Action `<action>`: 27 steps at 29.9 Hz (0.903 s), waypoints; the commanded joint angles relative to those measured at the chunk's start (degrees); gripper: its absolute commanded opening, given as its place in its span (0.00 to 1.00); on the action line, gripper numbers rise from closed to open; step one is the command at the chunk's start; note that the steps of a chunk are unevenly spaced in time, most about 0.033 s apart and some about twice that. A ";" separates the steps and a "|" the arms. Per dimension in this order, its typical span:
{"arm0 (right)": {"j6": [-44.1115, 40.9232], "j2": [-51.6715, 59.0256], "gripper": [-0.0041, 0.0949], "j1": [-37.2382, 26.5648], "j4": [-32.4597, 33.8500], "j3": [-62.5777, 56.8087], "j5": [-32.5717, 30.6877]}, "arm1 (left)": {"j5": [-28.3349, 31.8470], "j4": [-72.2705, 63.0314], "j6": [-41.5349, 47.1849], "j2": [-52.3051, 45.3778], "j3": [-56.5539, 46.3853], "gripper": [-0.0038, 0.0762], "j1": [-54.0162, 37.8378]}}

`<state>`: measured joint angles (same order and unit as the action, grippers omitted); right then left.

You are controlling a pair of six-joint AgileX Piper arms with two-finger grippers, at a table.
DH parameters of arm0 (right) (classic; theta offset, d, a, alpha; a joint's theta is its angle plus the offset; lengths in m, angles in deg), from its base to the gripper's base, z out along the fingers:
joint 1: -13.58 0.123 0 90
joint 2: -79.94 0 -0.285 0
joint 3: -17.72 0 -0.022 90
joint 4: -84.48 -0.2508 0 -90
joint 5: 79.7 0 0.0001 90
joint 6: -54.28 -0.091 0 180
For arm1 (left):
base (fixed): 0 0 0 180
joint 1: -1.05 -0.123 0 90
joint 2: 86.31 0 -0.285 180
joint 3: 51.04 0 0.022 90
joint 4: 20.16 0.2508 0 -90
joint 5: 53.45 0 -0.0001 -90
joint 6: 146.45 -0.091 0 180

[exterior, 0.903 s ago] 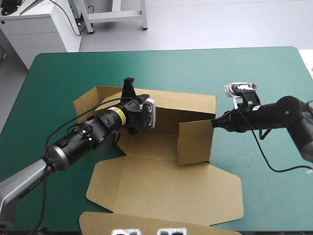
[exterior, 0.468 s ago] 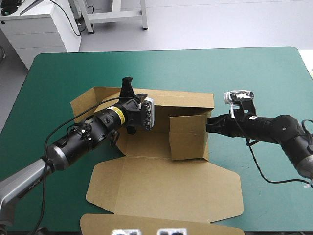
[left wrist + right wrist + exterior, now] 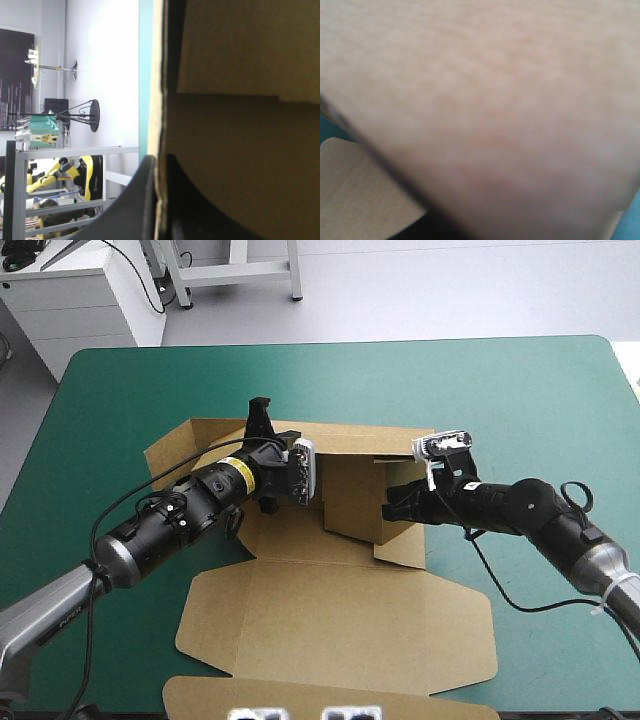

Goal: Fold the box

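Note:
The brown box (image 3: 330,620) lies open on the teal-green cover, its lid flat toward the front. Its back wall (image 3: 375,440) stands raised. My left gripper (image 3: 261,412) sits at the back wall's top edge; in the left wrist view the gripper (image 3: 159,200) is shut on the board edge (image 3: 159,100). My right gripper (image 3: 390,505), shut to one point, presses from the right against the raised right-hand flap (image 3: 355,502), which leans in over the box floor. Blurred brown board (image 3: 495,100) fills the right wrist view and hides that gripper's fingers.
The box's left side flap (image 3: 172,452) lies flat at the left. A long brown flap (image 3: 300,700) reaches the table's front edge. Bare teal-green cover (image 3: 540,400) lies right of the box and along the far edge.
My right gripper has moved left, pushing the right-hand flap inward from the box's right edge toward its middle. The left arm has held still on the back wall.

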<state>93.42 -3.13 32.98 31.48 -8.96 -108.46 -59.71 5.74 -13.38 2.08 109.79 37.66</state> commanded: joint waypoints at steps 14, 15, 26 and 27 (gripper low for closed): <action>0.13 2.01 0.05 16.86 -0.73 1.54 12.77 | 1.98 -0.75 1.78 -1.75 1.45 0.04 0.26; -0.53 1.88 0.05 17.74 0.12 1.54 14.36 | 2.01 -0.75 1.78 -1.75 1.45 0.04 0.26; -31.28 0.33 0.05 19.87 34.23 1.46 19.44 | 1.92 -0.75 1.78 -1.75 1.45 0.04 0.26; -35.54 0.33 0.05 19.87 38.85 1.46 19.20 | 1.92 -0.75 1.78 -1.75 1.45 0.04 0.26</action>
<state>68.60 -4.29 52.79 59.07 -8.96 -91.80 -59.65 5.80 -12.70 2.08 109.79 37.66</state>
